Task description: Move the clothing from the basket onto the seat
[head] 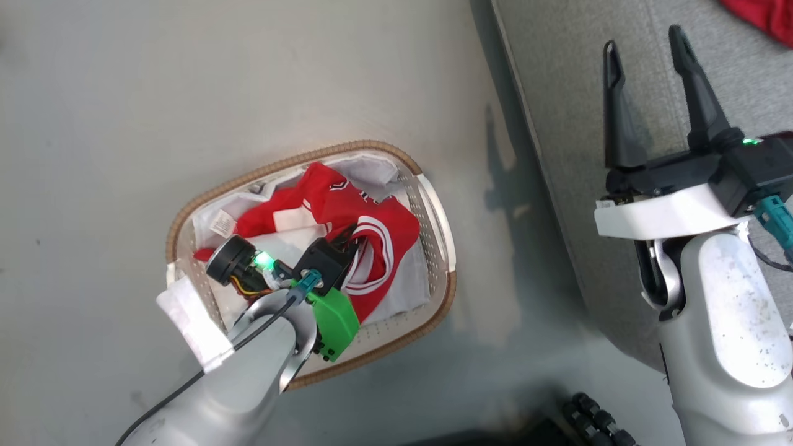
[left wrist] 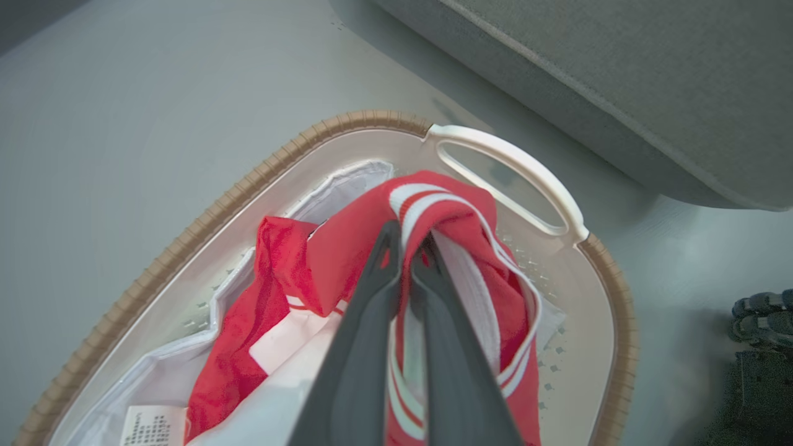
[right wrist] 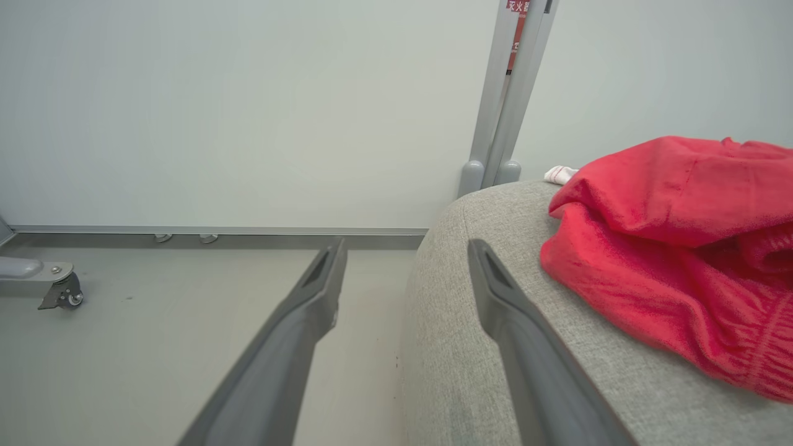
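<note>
The cream basket (head: 372, 147) with its brown woven rim stands on the grey floor, left of the grey seat (head: 576, 124). Inside it a red jersey (head: 328, 198) with white trim lies crumpled on the white liner. My left gripper (head: 352, 240) reaches down into the basket. In the left wrist view it (left wrist: 409, 238) is shut on a white-striped fold of the jersey (left wrist: 347, 248), inside the basket (left wrist: 186, 241). My right gripper (head: 644, 40) hangs open over the seat's edge, holding nothing (right wrist: 406, 248). The red shorts (right wrist: 675, 248) lie bunched on the seat (right wrist: 471, 347), to the right of the fingers.
The seat's rounded side runs diagonally close to the basket's right handle (left wrist: 514, 173). My dark wheeled base (head: 595, 421) shows at the bottom. Beyond the seat are a pale wall, a grey metal post (right wrist: 508, 93) and a caster (right wrist: 59, 291) at far left.
</note>
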Motion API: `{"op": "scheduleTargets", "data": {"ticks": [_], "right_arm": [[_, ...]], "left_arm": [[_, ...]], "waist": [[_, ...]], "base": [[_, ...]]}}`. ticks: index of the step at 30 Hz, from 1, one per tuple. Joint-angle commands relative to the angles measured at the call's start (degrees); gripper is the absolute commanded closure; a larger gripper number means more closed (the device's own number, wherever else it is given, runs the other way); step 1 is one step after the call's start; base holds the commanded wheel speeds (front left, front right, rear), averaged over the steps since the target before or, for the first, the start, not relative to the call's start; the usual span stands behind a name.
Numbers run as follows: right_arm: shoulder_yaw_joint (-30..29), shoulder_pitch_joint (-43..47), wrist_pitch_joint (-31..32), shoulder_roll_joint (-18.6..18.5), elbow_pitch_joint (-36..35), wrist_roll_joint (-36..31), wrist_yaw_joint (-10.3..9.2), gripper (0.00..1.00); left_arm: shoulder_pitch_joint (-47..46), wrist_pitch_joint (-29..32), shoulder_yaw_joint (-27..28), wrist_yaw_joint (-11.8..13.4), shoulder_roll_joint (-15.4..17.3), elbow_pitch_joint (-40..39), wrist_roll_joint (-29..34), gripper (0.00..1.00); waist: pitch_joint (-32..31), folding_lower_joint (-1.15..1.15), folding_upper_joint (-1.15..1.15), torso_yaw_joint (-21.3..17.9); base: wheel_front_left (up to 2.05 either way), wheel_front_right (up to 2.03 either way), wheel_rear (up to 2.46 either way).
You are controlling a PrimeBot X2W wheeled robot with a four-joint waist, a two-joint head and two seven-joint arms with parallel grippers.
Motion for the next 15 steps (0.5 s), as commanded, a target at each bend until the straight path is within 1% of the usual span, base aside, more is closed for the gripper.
{"op": "scheduleTargets", "data": {"ticks": [1, 6, 15], "right_arm": [[0.06, 1.56, -0.01, -0.21, 0.61, -0.57, -0.08, 0.0], [0.06, 4.46, -0.01, -0.2, 2.58, -1.19, -0.08, 0.0], [0.51, 9.94, -0.01, -0.2, 5.26, -1.94, -0.08, 0.0]], "left_arm": [[1.95, -0.18, 0.76, 0.61, 1.21, -2.01, 0.78, 1.0], [6.09, -0.2, 3.47, 1.42, 4.18, -10.6, 2.38, 1.0], [10.56, -0.2, 7.58, 2.84, 9.37, -22.69, 4.58, 1.0]], "waist": [[-6.35, 0.0, 0.0, 1.67], [-13.14, 0.0, 0.0, 2.77], [-23.03, 0.0, 0.0, 3.74]], "base": [[0.0, 0.0, 0.0], [0.0, 0.0, 0.0], [0.0, 0.0, 0.0]]}}
